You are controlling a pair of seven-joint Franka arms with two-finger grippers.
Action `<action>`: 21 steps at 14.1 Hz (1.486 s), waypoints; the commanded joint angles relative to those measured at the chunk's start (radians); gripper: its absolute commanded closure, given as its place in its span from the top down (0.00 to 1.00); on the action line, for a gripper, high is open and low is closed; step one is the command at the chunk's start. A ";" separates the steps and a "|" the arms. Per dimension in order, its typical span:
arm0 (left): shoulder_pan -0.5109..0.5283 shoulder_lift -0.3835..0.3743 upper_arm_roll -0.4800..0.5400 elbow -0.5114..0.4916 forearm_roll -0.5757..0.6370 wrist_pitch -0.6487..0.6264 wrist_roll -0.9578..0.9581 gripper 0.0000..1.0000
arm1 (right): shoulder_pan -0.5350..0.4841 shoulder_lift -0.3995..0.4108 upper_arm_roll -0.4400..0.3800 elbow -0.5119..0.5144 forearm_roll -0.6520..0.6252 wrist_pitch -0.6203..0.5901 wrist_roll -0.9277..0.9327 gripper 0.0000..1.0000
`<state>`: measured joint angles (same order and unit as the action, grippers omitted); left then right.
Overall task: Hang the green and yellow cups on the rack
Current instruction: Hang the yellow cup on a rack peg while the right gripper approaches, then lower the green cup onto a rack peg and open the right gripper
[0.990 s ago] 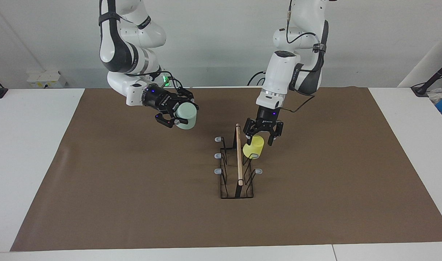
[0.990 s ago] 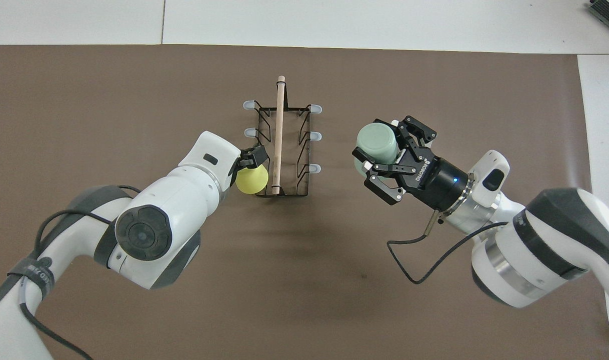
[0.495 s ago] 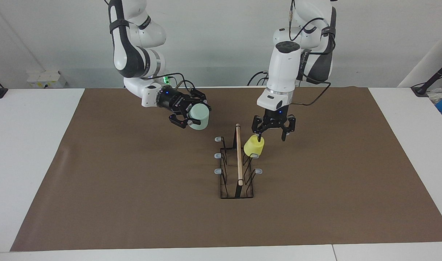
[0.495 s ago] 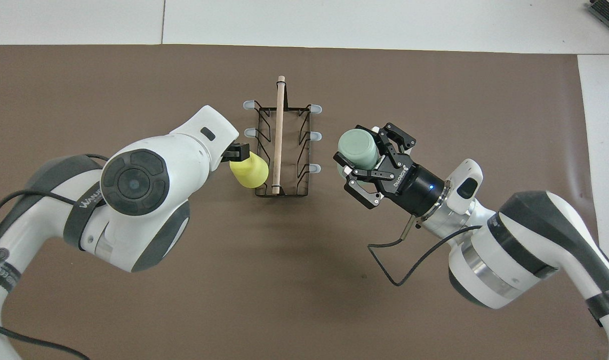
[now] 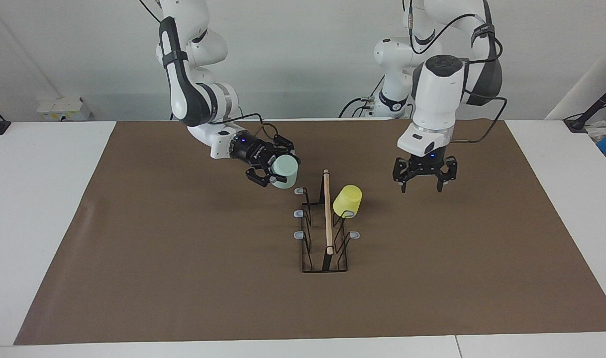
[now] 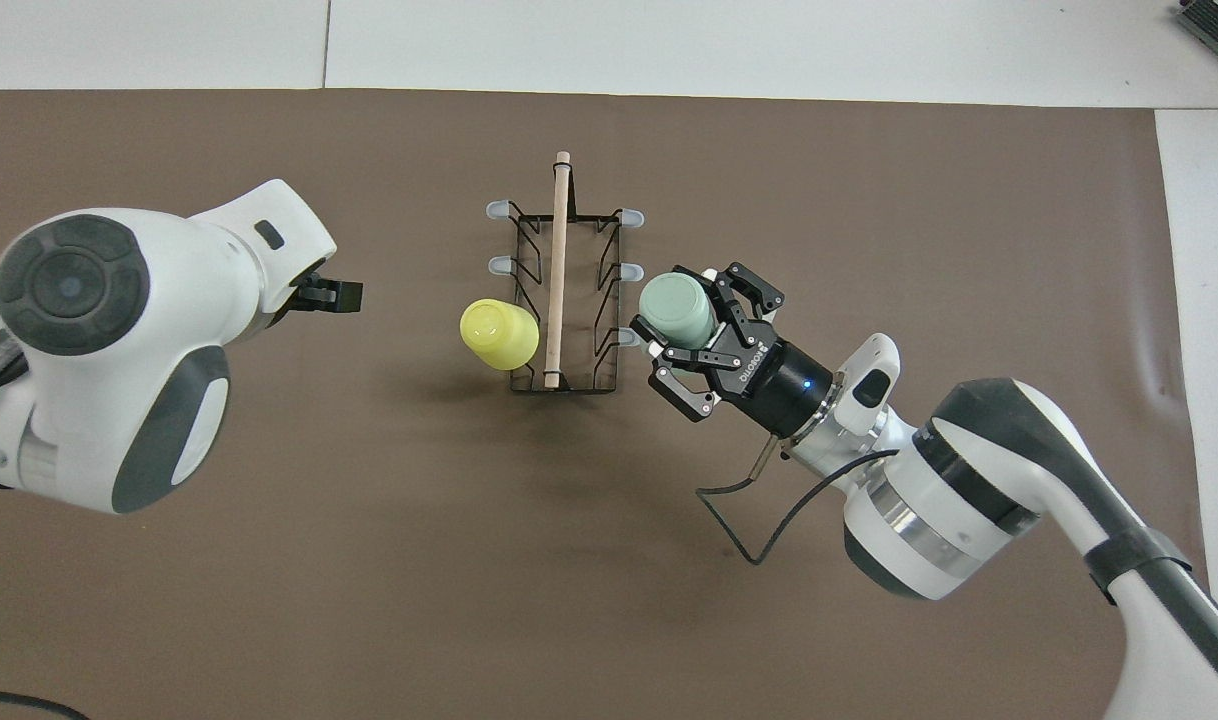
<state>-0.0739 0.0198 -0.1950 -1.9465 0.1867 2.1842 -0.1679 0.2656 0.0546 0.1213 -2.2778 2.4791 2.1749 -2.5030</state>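
**Yellow cup on the rack, green cup held beside it**

Fingers [image 5: 270, 175] of the right gripper [image 5: 278, 174] clasp the green cup [image 5: 285, 171], a pale mint, smooth tapered plastic cup, upside down just beside the rack [image 5: 325, 226], over the prong at the rack's end nearest the robots on the right arm's side. Spread wide and empty, the left gripper [image 5: 422, 188] hangs over the brown mat [image 5: 183, 278], well apart from the rack toward the left arm's end of the tabletop [image 5: 44, 209].

On the rack's other side, the yellow cup [image 5: 348, 200] sits upturned and tilted on a prong. That rack is narrow black wire with a light wooden rod [image 5: 327, 214] along its top and 6 grey-tipped prongs, 3 a side. It stands on a matte brown mat laid over the white tabletop, with a plain pale wall [image 5: 303, 54] past the arms' bases.
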 commanded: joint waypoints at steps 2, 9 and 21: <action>-0.029 -0.058 0.144 0.010 -0.136 -0.108 0.246 1.00 | 0.087 0.100 -0.002 0.032 0.196 -0.059 -0.132 0.00; 0.009 -0.032 0.196 0.259 -0.171 -0.412 0.390 1.00 | 0.103 0.137 -0.002 0.050 0.227 -0.044 -0.180 0.00; -0.015 -0.021 0.266 0.359 -0.224 -0.573 0.393 1.00 | 0.093 0.223 -0.002 0.037 0.224 -0.101 -0.243 0.00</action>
<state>-0.0721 -0.0110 0.0521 -1.6154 -0.0222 1.6407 0.2127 0.3588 0.2568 0.1077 -2.2343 2.5918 2.1019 -2.6857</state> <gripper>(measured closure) 0.000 0.357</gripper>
